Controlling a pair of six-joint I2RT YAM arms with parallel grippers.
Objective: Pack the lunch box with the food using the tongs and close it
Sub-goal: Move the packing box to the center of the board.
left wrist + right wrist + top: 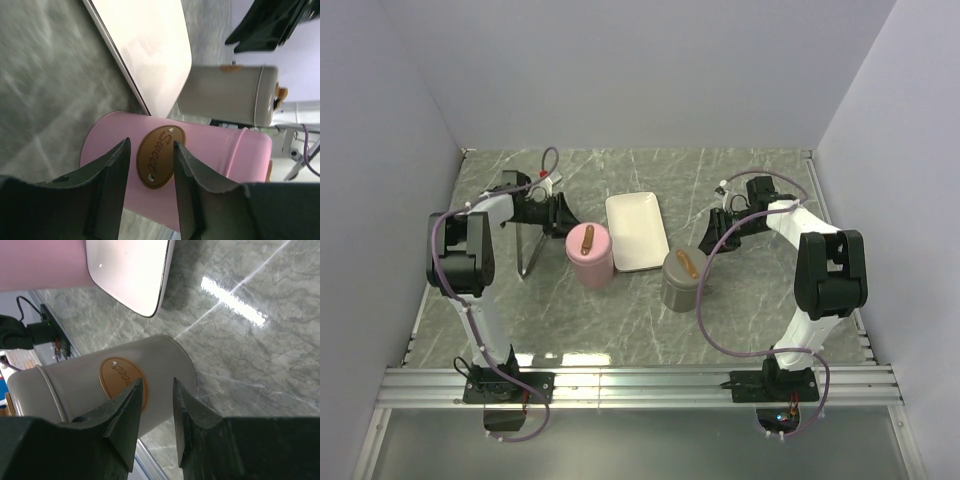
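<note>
The tongs (527,252) are seen as a thin grey metal piece, two slim arms joined in a narrow V. They lie on the marbled grey-green table (760,330) at the left, just beside the left arm and to the left of a pink canister (591,264). The joined end appears to be turned toward the arm bases. They are shown only by the overhead view; neither wrist view includes them, and they are held by neither arm.

A white tray (637,232) is set between the pink canister and a grey canister (680,286), each topped by a brown handle.

An oval brown badge (160,156) on the pink canister's side is revealed only in the left wrist view. It is framed between the fingers of the left gripper (151,145), which stand apart with nothing between them. In the right wrist view the fingers of the right gripper (157,382) are parted by a narrower gap, also empty. A similar badge on the grey canister is seen beyond them, with the tray's rim above. No food pieces can be made out in any view.
</note>
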